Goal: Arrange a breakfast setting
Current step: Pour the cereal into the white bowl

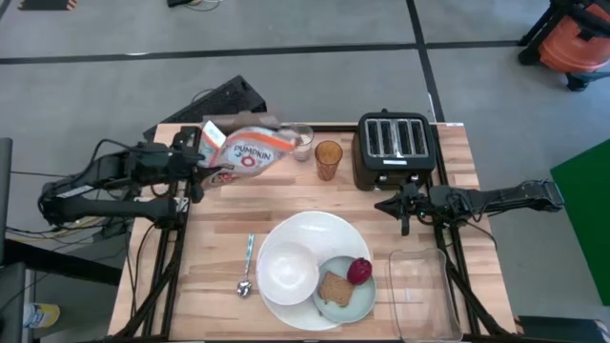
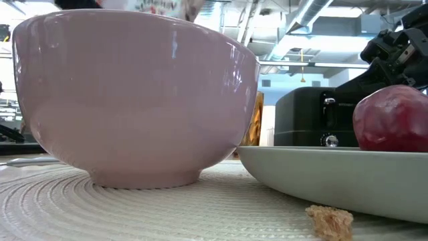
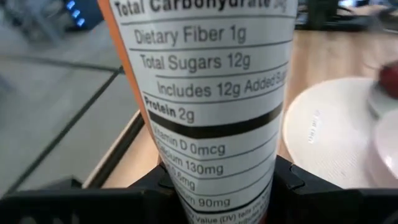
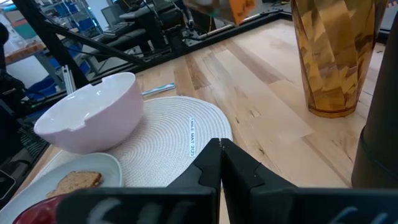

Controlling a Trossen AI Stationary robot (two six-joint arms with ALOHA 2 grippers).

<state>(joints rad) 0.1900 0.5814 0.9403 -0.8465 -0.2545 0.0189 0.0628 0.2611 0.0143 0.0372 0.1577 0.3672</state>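
the left gripper (image 1: 197,157) grasps the orange-white cereal box (image 1: 243,151) – tipped long-ways along the table's far edge – toward the milk glass (image 1: 302,141), while the right gripper (image 1: 402,211) waits clenched.

Even, bright indoor light falls from overhead; in the high view the desk (image 1: 219,238) shows only soft, short shadows. In the low view the white bowl (image 2: 134,94) fills the left of the frame, with a glare streak near its top, and ceiling lights burn out the upper right. The left wrist view has the orange-white cereal box (image 3: 205,93) sharp and everything behind it blurred.
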